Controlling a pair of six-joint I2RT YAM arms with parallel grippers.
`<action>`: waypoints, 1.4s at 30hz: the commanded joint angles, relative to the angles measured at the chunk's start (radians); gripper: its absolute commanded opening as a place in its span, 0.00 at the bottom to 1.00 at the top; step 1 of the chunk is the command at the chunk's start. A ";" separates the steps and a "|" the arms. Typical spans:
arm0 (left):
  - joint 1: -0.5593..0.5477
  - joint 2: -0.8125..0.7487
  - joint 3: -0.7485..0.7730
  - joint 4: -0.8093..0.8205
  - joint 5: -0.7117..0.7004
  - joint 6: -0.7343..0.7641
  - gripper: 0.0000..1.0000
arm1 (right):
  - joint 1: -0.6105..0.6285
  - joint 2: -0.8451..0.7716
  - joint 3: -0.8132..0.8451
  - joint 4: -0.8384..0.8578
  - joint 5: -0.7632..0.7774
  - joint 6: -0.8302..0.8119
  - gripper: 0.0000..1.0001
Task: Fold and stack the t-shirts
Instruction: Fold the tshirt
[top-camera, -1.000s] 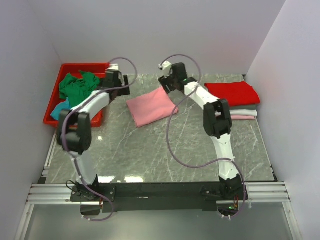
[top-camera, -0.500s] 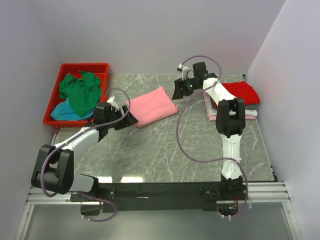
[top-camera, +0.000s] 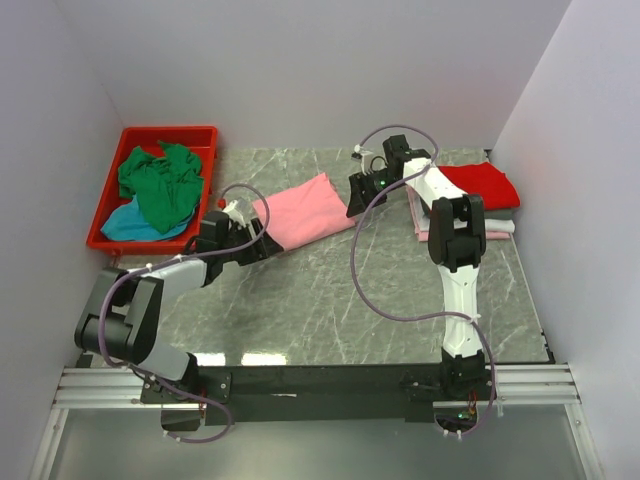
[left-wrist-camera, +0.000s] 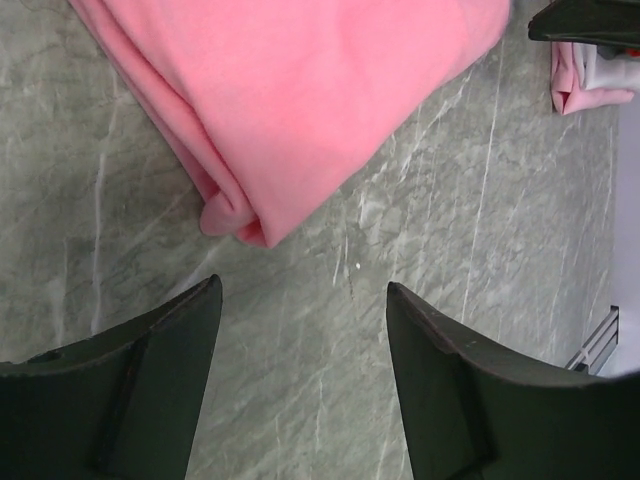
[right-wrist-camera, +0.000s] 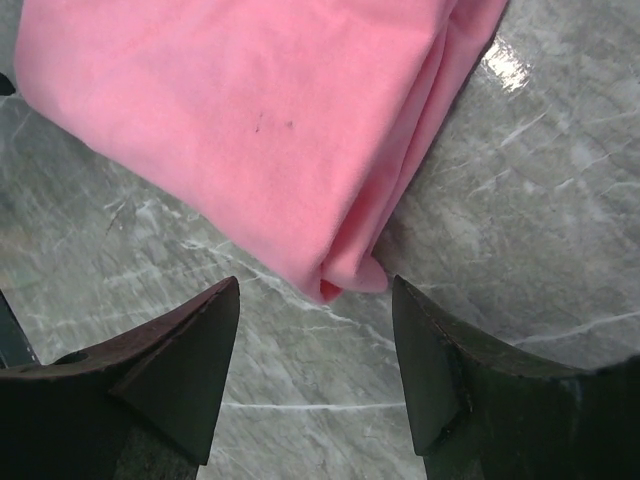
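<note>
Both agape, empty | left pincer (left-wrist-camera: 303, 292), right pincer (right-wrist-camera: 316, 287) | flank folded pink t-shirt (top-camera: 305, 208)

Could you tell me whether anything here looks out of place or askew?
Mildly: the folded pink t-shirt lies diagonally, apart from the red-topped stack at right; a green t-shirt sits crumpled in the red bin.

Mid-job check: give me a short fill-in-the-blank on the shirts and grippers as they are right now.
1. The left gripper and right gripper are both ____, holding nothing.
2. The pink shirt on the table is ____, not spread out.
3. The red shirt lies on ____ of the stack at the right.
4. The green shirt sits in a bin coloured ____.
Missing words: open; folded; top; red.
</note>
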 joint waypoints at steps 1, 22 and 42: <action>-0.013 0.019 0.046 0.067 0.020 -0.003 0.71 | -0.003 -0.006 0.011 -0.021 -0.018 -0.006 0.68; -0.051 0.111 0.153 -0.082 -0.157 0.078 0.64 | 0.000 0.040 0.069 -0.046 -0.031 0.034 0.64; -0.057 0.200 0.234 -0.065 -0.056 0.037 0.26 | 0.017 0.095 0.143 -0.075 -0.011 0.075 0.54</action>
